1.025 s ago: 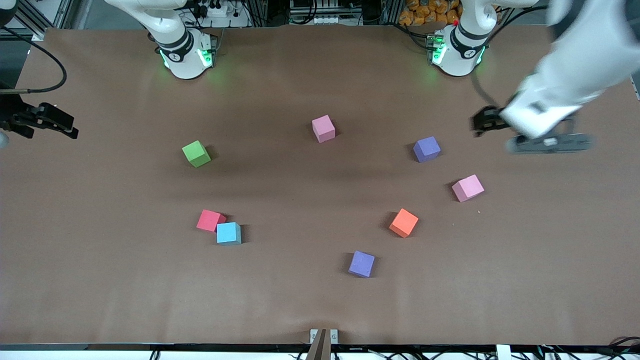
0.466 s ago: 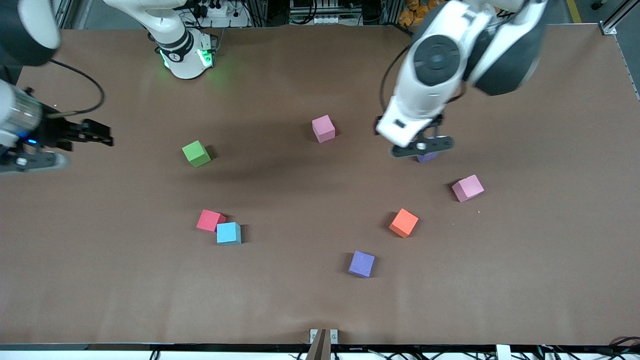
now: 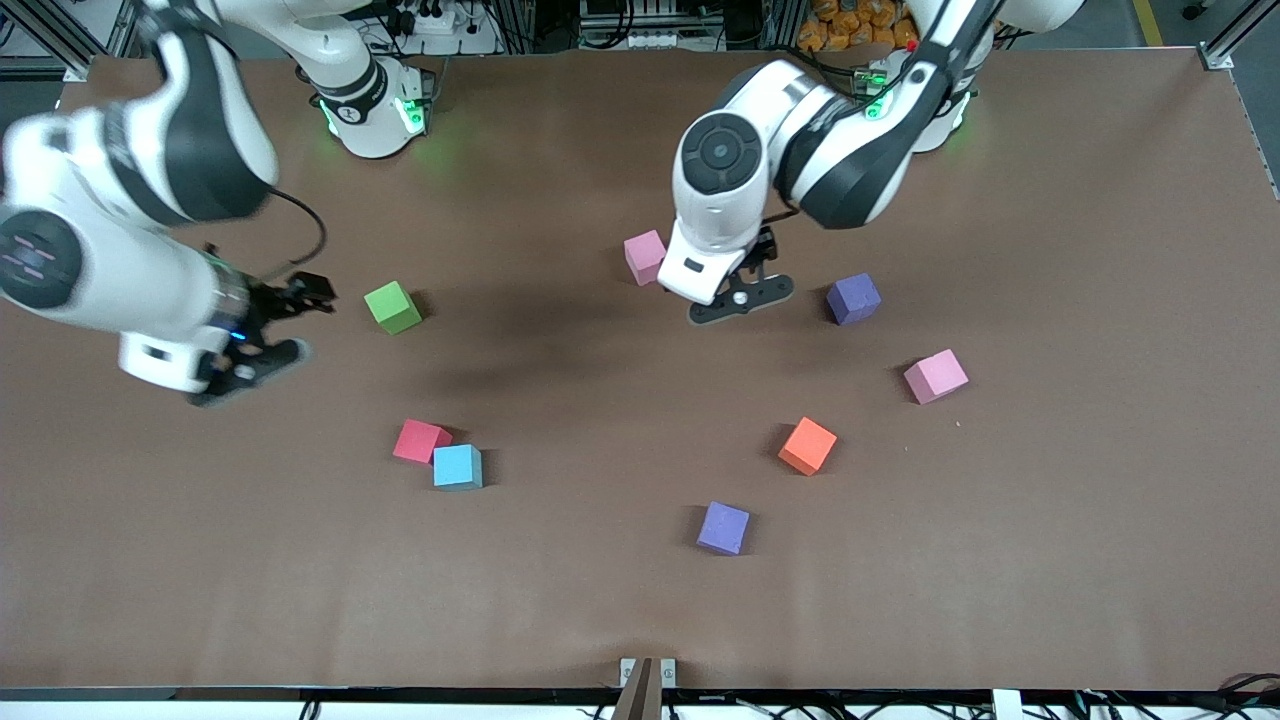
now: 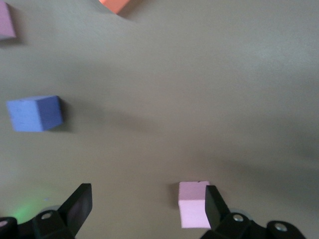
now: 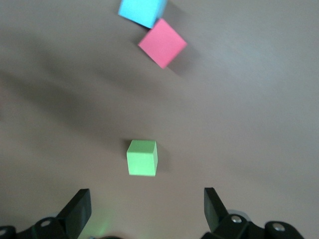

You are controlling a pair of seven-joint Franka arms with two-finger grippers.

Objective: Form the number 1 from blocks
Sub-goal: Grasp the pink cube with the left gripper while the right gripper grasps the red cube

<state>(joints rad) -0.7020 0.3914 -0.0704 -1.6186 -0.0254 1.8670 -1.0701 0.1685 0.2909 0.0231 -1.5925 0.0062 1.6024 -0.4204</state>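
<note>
Hovering over the brown worktop (image 3: 560,620) near the green cube (image 3: 392,307), the right pincer (image 5: 144,211) holds nothing, its fingers spread wide. The red block (image 3: 420,441) and light blue block (image 3: 457,466) touch, nearer the front camera than the green cube. The left pincer (image 4: 147,209), also spread wide and holding nothing, hangs just beside one pink block (image 3: 646,257); the orange block (image 3: 807,445) and other pink block (image 3: 935,376) lie toward the left arm's end.

Left gripper (image 3: 745,290) with jaws wide apart and empty, hanging over the table just beside the light pink foam cube (image 3: 646,257), right gripper (image 3: 290,318) likewise spread and empty, well apart from that cube toward the right arm's end
</note>
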